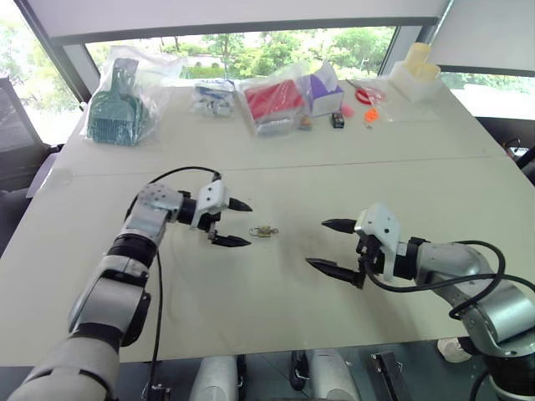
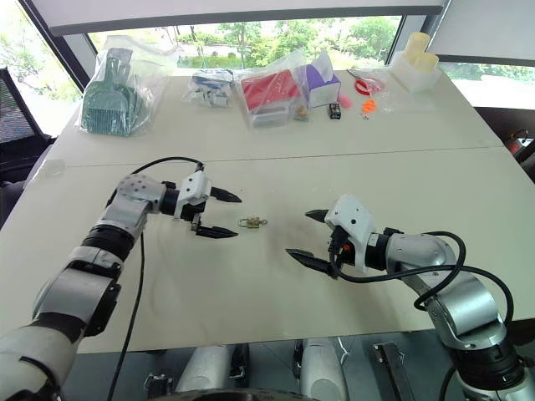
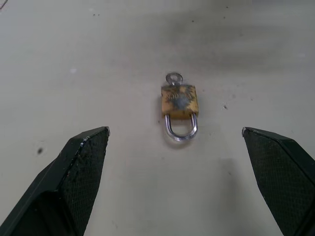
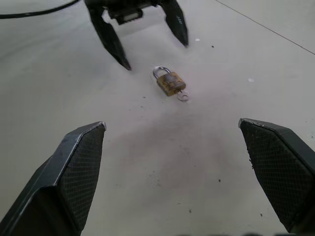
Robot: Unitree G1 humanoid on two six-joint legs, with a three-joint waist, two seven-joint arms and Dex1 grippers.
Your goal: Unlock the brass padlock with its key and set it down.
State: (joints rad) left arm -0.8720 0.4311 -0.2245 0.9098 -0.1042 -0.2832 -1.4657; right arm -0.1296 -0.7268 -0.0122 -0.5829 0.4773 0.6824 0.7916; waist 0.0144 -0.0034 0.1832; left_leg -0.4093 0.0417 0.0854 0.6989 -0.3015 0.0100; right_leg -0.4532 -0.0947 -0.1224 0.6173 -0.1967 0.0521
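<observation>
Brass padlock [image 1: 265, 230] lies on the desk [image 1: 276, 301], shackle closed, key [image 3: 173, 78] inserted; left gripper [image 1: 231, 222] and right gripper [image 1: 331, 246] both gape empty, so unlocking remains

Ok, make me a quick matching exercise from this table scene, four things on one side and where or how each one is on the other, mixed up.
Things:
1. brass padlock
2. key
3. left gripper
4. right gripper

States:
A. open, close beside the shackle end
B. lying flat on the table
C. open, farther off on the key side
D. in the lock's base

Pairs: 1-B, 2-D, 3-A, 4-C
</observation>
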